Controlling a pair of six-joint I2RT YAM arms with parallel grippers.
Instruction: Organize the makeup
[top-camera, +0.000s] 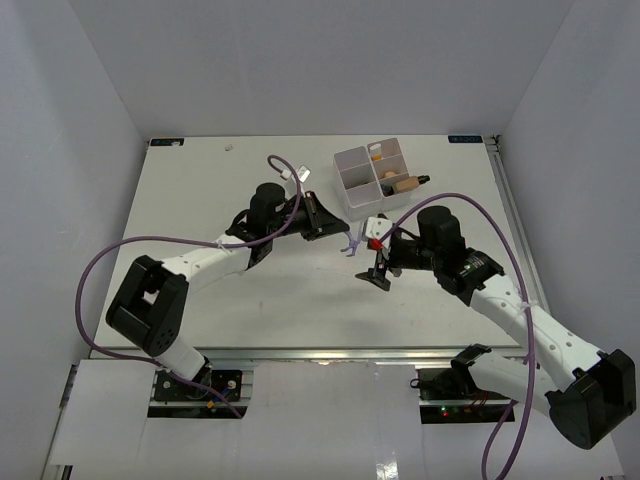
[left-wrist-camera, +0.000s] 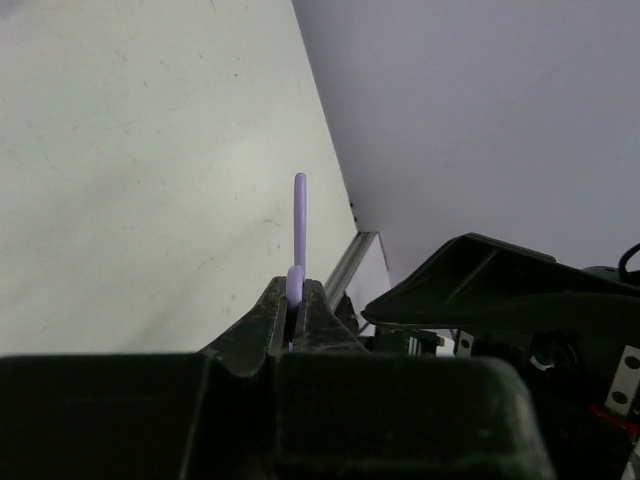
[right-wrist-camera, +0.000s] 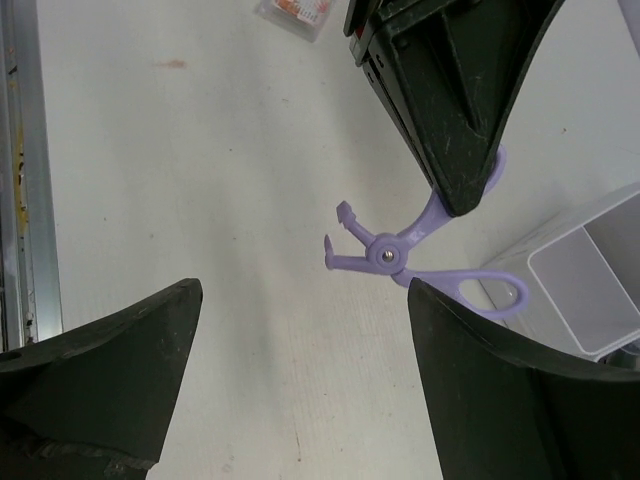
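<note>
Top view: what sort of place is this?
Probably a robot lab test cell: a white table enclosed by plain grey walls, left arm and right arm bolted at its near edge, a divided box.

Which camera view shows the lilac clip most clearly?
The right wrist view. It shows the lilac clip flat on: pivot, prongs and finger loop, one handle pinched in the left gripper. The left wrist view shows only its thin edge between the jaws. The top view shows a tiny lilac shape.
</note>
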